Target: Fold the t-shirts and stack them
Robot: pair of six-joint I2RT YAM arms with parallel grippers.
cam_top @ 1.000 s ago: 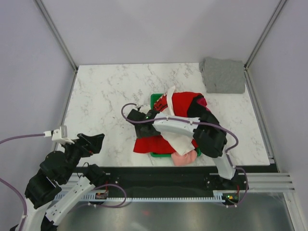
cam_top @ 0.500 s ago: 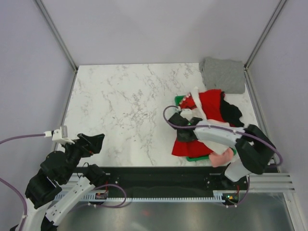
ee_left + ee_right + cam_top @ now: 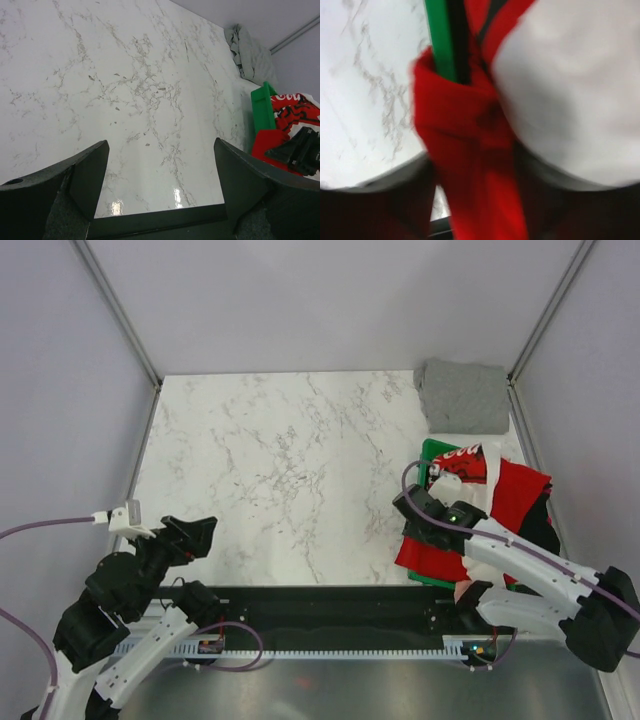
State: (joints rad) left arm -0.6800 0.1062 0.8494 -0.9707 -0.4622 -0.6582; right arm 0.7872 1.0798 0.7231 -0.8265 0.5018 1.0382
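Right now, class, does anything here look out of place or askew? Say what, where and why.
The green crate looks skewed at the table's near right edge, and its heap spills out: a red t-shirt hangs over the rim onto the marble, and a black one trails toward the right side. The grey folded square lies tidy.

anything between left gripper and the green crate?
Nothing: only bare marble table between left gripper and green crate, seen in top external view.
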